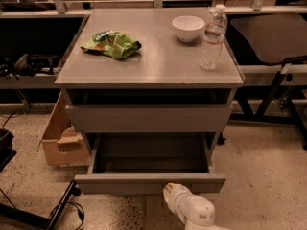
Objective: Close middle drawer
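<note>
Gripper (171, 191) and its white arm come up from the bottom edge of the view, the tip just before the lower rim of the middle drawer (120, 182), slightly right of the front's centre; whether it touches the front cannot be told, but it is shut. That drawer is pulled well out of the grey cabinet (144, 66), its long tray open to view and bare inside, its flat handleless front nearest the camera and low to the floor (259, 176). Above it another drawer front (148, 118) stands close under the cabinet top, with a dark gap between the two. On the top lie a green bag (111, 43) toward the left, a white bowl (188, 28) at the back right, and a clear bottle (212, 37) upright just right of the bowl, near the right edge. A cardboard box (62, 143) stands on the speckled floor against the cabinet's left side. Black cables (67, 210) trail on the floor at lower left. A dark chair (273, 37) stands to the right of the cabinet.
</note>
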Controlling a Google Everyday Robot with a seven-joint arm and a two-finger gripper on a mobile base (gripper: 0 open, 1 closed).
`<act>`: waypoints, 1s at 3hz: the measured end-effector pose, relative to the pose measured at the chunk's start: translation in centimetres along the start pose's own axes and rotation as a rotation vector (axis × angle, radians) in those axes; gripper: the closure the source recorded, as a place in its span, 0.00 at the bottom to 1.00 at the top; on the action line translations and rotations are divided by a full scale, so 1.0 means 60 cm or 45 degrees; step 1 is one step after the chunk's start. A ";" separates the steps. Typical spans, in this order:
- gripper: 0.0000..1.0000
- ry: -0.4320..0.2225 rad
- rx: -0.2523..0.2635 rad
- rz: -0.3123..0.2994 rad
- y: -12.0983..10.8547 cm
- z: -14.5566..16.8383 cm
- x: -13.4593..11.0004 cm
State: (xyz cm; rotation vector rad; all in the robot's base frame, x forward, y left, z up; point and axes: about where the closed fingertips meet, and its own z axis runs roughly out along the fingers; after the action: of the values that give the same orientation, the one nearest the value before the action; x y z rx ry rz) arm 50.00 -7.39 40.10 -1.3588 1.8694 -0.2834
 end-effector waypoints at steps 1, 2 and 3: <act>1.00 -0.008 0.009 -0.023 -0.011 0.015 -0.005; 1.00 -0.004 0.022 -0.050 -0.055 0.058 -0.008; 1.00 -0.003 0.026 -0.072 -0.078 0.081 -0.011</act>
State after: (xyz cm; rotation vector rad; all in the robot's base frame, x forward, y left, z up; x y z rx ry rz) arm 56.80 -7.43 39.95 -1.3989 1.8231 -0.3287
